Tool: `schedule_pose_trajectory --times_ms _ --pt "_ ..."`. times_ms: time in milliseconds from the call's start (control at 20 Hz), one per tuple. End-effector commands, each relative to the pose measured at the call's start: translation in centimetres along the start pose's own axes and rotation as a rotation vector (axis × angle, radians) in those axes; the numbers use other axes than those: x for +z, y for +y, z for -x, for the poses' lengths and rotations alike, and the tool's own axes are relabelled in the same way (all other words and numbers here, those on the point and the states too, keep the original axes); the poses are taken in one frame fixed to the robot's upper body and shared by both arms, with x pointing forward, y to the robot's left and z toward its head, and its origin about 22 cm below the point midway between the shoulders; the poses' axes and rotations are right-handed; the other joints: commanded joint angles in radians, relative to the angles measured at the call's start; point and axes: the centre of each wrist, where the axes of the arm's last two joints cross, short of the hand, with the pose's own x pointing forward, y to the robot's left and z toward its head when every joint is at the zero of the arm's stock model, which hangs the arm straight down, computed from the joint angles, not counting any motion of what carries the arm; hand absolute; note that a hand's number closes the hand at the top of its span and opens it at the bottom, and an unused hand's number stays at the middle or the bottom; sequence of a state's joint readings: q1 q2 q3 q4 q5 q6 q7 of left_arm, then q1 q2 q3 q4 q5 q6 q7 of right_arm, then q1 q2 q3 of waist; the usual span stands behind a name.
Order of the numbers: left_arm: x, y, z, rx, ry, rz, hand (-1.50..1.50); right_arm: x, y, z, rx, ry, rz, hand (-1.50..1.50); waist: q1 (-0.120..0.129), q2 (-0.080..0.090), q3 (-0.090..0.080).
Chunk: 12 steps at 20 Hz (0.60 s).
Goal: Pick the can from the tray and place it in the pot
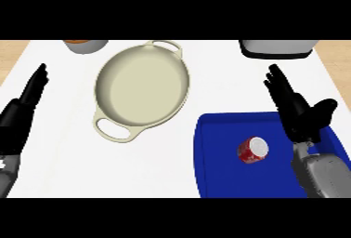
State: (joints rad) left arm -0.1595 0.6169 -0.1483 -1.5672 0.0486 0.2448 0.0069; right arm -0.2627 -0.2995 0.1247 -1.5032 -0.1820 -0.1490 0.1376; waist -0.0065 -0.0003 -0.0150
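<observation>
The right robot hand [296,108] hovers over the blue rectangular tray [219,176] with straight fingers, holding nothing. On the white tabletop [61,167], the cream oval two-handled pot [142,88] sits unfilled. The small red-and-white can [253,150] remains on the tray, so nothing is done yet.

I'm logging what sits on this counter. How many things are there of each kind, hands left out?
Pot: 1
Tray: 1
Can: 1
Cut-off things at the far edge, one grey, one dark-based: 2
Total: 5
</observation>
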Motion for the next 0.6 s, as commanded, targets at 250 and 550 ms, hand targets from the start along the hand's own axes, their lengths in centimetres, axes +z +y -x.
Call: schedule_pose_trajectory --times_ms 250,550 --pt "2.5 1.9 7.4 -0.009 0.41 -0.114 0.0 1.7 4.1 -0.9 0.132 -0.095 -0.176 1.5 0.003 0.004 0.013" --pt "3.9 -0.1 7.3 0.087 0.586 -0.08 0.0 5.7 3.8 2.5 0.478 -0.345 0.354 -1.5 -0.022 -0.008 0.015"
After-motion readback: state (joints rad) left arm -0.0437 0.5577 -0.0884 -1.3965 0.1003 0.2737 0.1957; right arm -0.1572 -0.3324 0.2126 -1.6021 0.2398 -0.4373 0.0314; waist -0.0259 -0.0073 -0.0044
